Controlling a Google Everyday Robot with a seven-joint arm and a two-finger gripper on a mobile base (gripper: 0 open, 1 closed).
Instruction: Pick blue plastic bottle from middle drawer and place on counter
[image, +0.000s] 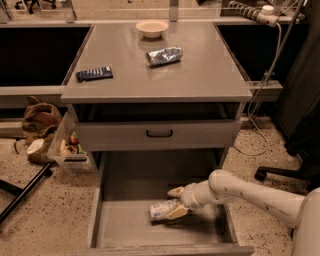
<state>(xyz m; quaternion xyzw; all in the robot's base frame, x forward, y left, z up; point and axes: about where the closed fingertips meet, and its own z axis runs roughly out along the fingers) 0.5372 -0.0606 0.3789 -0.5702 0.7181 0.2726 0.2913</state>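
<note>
The blue plastic bottle (160, 210) lies on its side on the floor of the open middle drawer (125, 227), near the centre, its pale label up. My gripper (176, 202) reaches in from the right on a white arm (240, 192). It is open at the bottle's right end. One fingertip (175, 191) is just behind the bottle and the other (178, 212) overlaps its near side. The grey counter (200, 75) is the cabinet top above.
On the counter are a silver can, a white bowl (152, 28) and a dark remote-like object (94, 74). A drawer front with a black handle (159, 133) overhangs the open drawer. A bag (39, 122) and a bin (70, 148) stand left, a chair base (280, 173) right.
</note>
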